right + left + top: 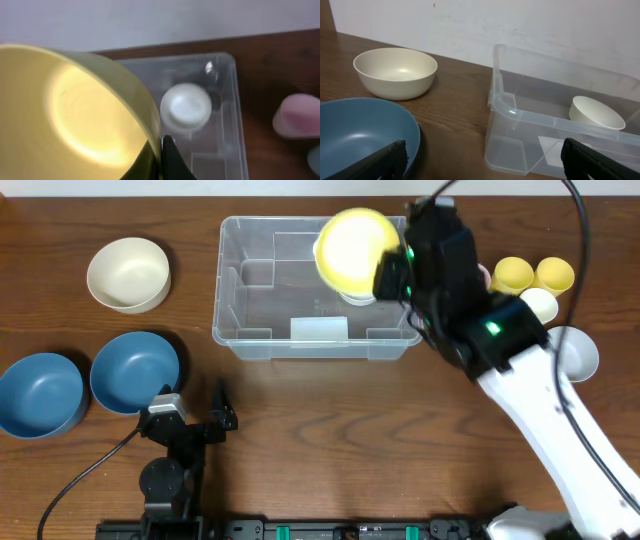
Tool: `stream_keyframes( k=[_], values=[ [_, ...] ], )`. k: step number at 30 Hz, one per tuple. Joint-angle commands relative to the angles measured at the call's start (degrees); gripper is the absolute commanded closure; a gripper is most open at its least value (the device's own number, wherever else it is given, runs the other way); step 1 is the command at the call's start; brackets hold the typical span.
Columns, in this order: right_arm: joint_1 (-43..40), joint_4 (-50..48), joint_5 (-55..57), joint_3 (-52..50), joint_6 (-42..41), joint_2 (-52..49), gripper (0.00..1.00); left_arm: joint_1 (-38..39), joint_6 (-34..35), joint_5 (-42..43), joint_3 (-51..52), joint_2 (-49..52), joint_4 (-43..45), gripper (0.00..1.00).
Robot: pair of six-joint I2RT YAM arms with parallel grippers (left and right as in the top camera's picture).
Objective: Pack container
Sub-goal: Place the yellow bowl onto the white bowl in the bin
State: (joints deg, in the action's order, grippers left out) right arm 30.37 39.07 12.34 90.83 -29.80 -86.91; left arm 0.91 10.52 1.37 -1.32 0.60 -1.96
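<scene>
**Yellow bowl [352,245] held over the container [232,290]**

Nearest you, the left end effector [195,413] stands wide apart, gripping nothing, beside a blue bowl [135,370]. Farther back on the tabletop [330,440] sits the container, a small white cup [186,106] inside. Your right end effector [159,152] pinches the yellow bowl's rim above it.

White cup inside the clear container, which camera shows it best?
The left wrist view: the white cup is sharp there, rim and side visible inside the container. The right wrist view shows it from above, blurred, past the yellow bowl. Overhead, the bowl hides most of it.
</scene>
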Motion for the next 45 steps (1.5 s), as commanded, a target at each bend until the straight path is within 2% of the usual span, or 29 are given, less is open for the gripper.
stream_keyframes(
  k=[1, 9, 26, 27, 28, 29, 31, 33, 35, 40, 45],
  values=[
    [-1.62, -3.19, 1.6, -0.02, -1.09, -7.45, 0.99, -0.24, 0.13, -0.5, 1.07, -0.33, -2.12, 0.02],
    [-5.81, -8.7, -0.52, 0.04, -3.45, -20.37, 0.99, -0.24, 0.11, -0.5, 1.07, -0.33, -2.12, 0.02],
    [-8.24, -13.29, -3.58, 0.04, -3.39, -30.05, 0.98, -0.24, 0.13, -0.5, 1.07, -0.33, -2.12, 0.02],
    [-8.24, -13.6, -3.58, 0.04, -3.39, -30.08, 0.93, -0.24, 0.13, -0.5, 1.07, -0.33, -2.12, 0.02],
    [-8.24, -13.94, -3.58, 0.04, -3.37, -30.23, 0.83, -0.24, 0.13, -0.5, 1.07, -0.33, -2.12, 0.02],
    [-8.24, -14.16, -3.58, 0.04, -3.32, -30.23, 0.65, -0.24, 0.13, -0.5, 1.07, -0.33, -2.12, 0.02],
    [-8.24, -14.69, -3.8, 0.07, -2.03, -30.21, 0.38, -0.24, 0.13, -0.5, 1.07, -0.33, -2.12, 0.02],
    [-8.24, -14.62, -5.27, 0.57, 0.26, -30.21, 0.22, -0.24, 0.13, -0.5, 1.07, -0.33, -2.12, 0.02],
    [-8.22, -14.19, -6.88, 1.18, 1.75, -30.21, 0.16, -0.24, 0.13, -0.5, 1.07, -0.33, -2.12, 0.02],
    [-7.1, -9.01, -8.22, 5.57, 4.5, -30.21, 0.1, -0.24, 0.11, -0.5, 1.07, -0.33, -2.12, 0.02],
    [-4.35, 4.17, -8.35, 17.22, 7.65, -29.9, 0.06, -0.24, 0.11, -0.5, 1.07, -0.33, -2.12, 0.02]
  ],
)
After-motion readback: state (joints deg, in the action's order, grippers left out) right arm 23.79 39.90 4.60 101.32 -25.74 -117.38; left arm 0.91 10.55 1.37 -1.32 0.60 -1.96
